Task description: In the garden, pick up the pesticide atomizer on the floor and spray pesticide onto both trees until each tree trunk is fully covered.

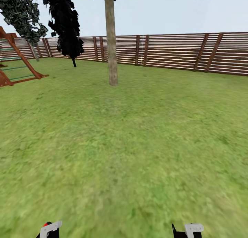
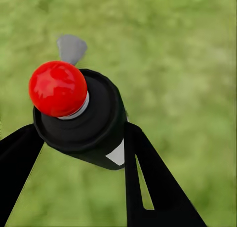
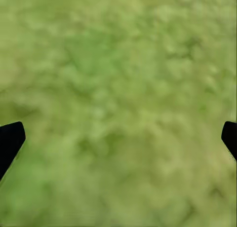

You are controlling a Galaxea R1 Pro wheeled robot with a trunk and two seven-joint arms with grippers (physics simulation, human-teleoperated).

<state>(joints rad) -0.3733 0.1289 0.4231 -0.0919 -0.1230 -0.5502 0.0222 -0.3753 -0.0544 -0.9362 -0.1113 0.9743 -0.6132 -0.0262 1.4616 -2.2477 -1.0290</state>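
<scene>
My left gripper [image 2: 81, 138] is clamped on the pesticide atomizer [image 2: 86, 116]; my right gripper [image 3: 118, 138] seems spread apart above grass [image 3: 118, 89]; the tree trunk [image 1: 111, 41] stands ahead.

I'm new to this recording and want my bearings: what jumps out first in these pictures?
The red-tipped pesticide atomizer stands out first, clamped in the left tool above blurry grass. In the head view, a bare straight tree trunk rises mid-lawn, ahead of the brown slat fence. The right tool hangs open over the lawn, holding nothing.
</scene>
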